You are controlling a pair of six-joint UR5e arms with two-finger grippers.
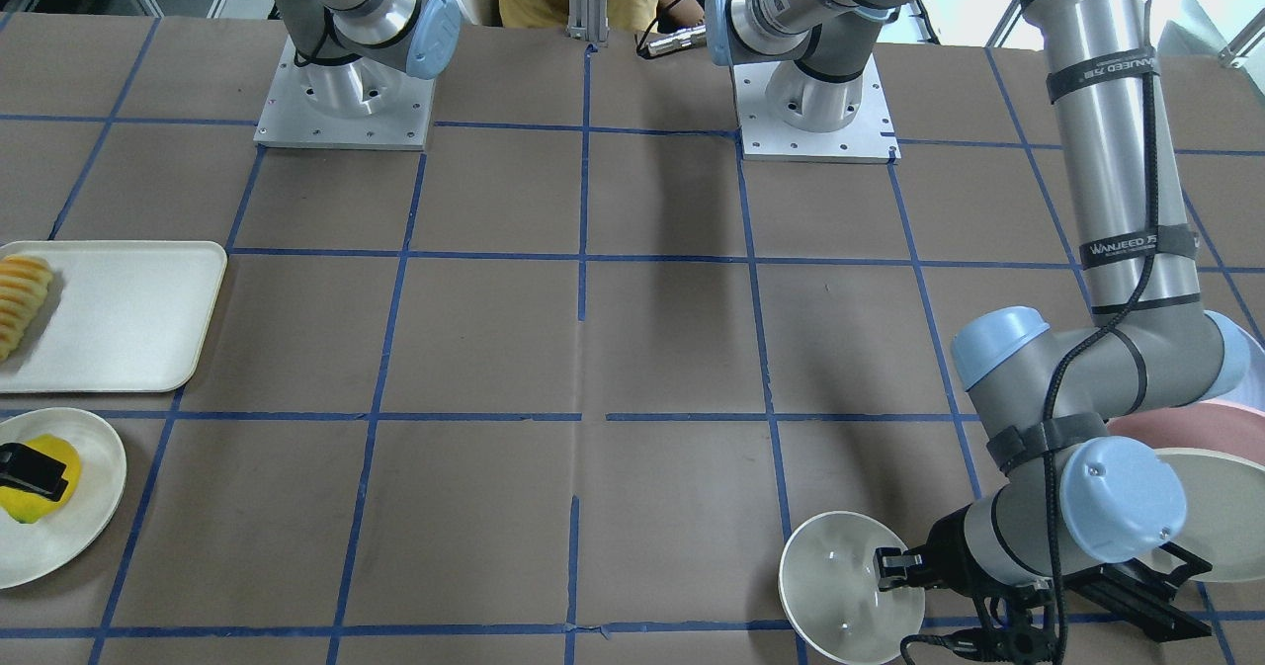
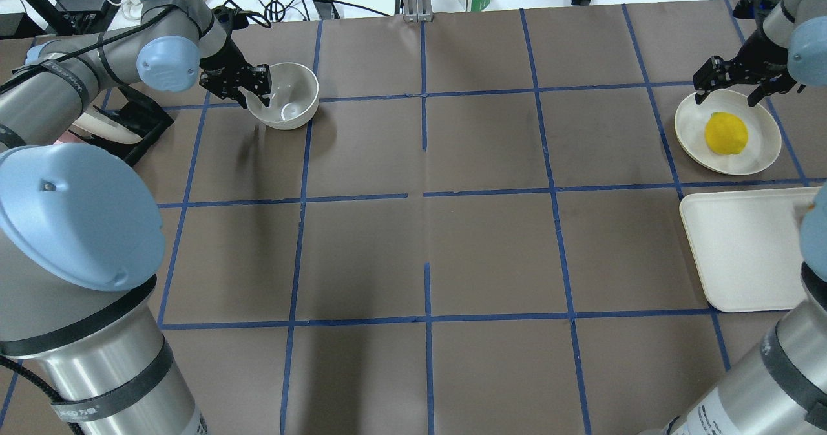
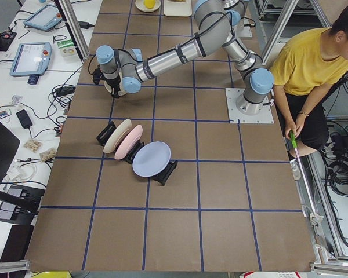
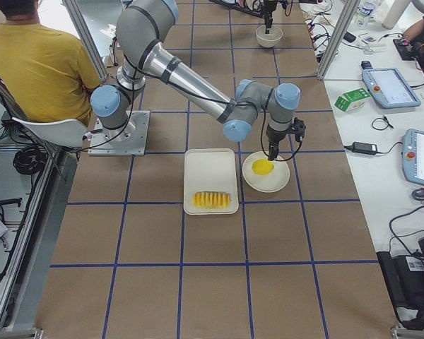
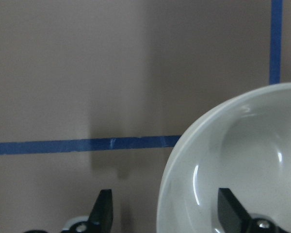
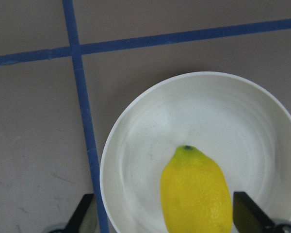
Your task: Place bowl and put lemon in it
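Note:
The off-white bowl (image 2: 287, 95) stands on the table at the far left; it also shows in the front view (image 1: 840, 586) and the left wrist view (image 5: 242, 165). My left gripper (image 2: 257, 92) is open, its jaws astride the bowl's rim, one finger (image 5: 231, 208) inside and one outside. The yellow lemon (image 2: 725, 133) lies on a flat off-white plate (image 2: 762, 150) at the far right. My right gripper (image 2: 727, 95) is open just above it. In the right wrist view the lemon (image 6: 196, 194) lies between the two fingers (image 6: 247, 216).
A white tray (image 2: 743, 247) lies beside the plate and holds sliced yellow-orange food (image 1: 22, 299). A black rack with several upright plates (image 3: 130, 145) stands behind my left arm. A person in yellow (image 3: 313, 63) sits by the robot's base.

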